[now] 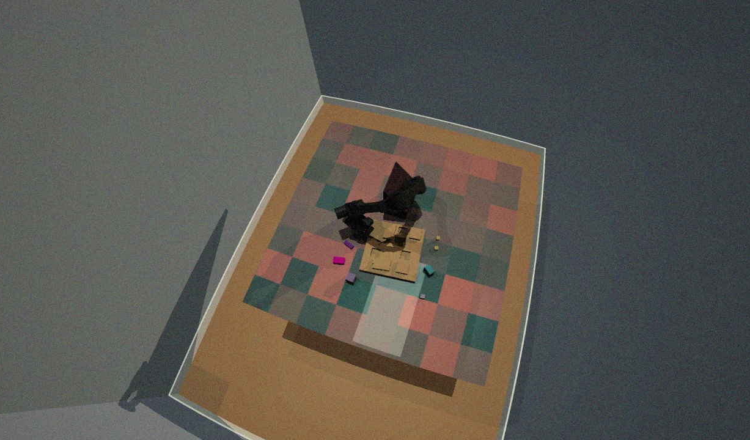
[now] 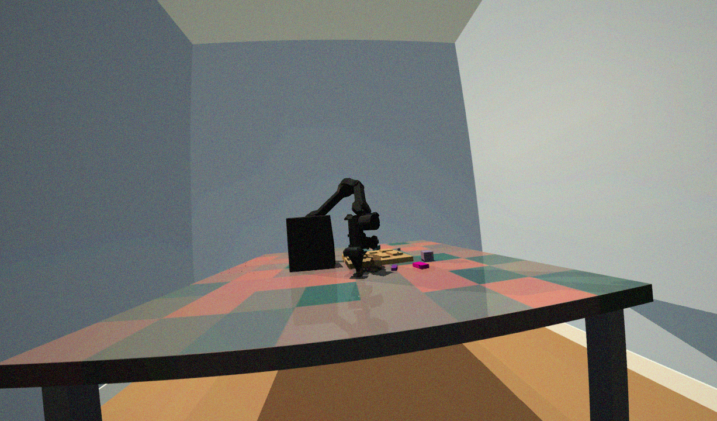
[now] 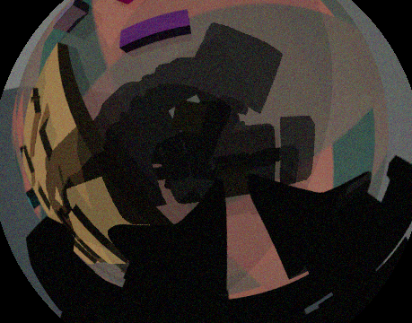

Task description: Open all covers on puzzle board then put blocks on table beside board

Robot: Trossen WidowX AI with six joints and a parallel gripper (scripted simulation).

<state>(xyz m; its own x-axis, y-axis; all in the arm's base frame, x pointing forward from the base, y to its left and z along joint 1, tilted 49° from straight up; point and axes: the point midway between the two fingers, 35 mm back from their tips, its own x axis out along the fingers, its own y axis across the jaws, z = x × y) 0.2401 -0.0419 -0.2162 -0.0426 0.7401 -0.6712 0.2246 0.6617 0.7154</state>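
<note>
My gripper (image 2: 358,273) (image 3: 234,181) is shut on a small dark olive block (image 3: 237,185), low over the table beside the board's left edge. The wooden puzzle board (image 1: 415,254) (image 2: 404,259) (image 3: 57,85) lies flat. Covers such as the front-left one (image 1: 381,264) and front-right one (image 1: 401,268) sit beside uncovered wells; the arm and its shadow obscure the board's back-left part. A purple block (image 1: 348,244) (image 2: 394,267) (image 3: 156,30), a magenta block (image 1: 338,261) (image 2: 421,265) and a mauve block (image 1: 351,278) (image 2: 427,255) (image 3: 71,17) rest left of the board.
Right of the board lie a teal block (image 1: 428,270) and two small yellow cubes, one (image 1: 437,238) behind the other (image 1: 436,247). A tiny grey cube (image 1: 422,296) lies farther forward. The black arm base (image 2: 310,243) stands behind the board.
</note>
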